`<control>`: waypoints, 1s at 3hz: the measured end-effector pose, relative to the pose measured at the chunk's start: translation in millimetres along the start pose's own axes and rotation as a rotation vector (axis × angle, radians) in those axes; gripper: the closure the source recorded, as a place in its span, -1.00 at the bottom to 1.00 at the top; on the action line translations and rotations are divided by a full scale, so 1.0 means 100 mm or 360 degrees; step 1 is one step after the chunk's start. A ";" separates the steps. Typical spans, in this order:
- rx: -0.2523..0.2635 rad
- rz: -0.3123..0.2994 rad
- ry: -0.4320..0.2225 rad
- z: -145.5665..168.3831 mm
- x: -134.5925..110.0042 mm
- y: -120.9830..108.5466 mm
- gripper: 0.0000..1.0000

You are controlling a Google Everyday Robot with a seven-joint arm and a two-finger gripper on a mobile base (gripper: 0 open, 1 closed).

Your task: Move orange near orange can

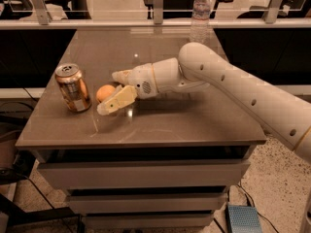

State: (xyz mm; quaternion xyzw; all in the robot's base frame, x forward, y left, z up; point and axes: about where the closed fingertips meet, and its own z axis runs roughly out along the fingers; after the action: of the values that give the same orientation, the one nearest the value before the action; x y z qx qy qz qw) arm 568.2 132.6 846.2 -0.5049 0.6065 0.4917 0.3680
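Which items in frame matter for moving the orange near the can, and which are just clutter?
Job:
- small round yellow-orange fruit, beside the can
- orange-copper metal drink can
- two-finger gripper, open, straddling the fruit

Lying about:
- clear plastic water bottle, far back
- pale blue box on the floor

- One orange lay on the bench.
- One orange can stood there.
- One clear water bottle stood at the far edge.
- One gripper, jaws spread, sat around the orange, right of the can.
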 end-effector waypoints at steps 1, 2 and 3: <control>0.0070 -0.0031 -0.0003 -0.21 -0.02 -0.07 -1.00; 0.0212 -0.0148 0.0028 -0.70 -0.12 -0.20 -1.00; 0.0322 -0.0303 0.0060 -1.27 -0.22 -0.30 -1.00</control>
State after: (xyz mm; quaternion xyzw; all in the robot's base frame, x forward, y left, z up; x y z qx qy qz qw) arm 608.2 15.4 891.5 -0.5297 0.6092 0.3812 0.4505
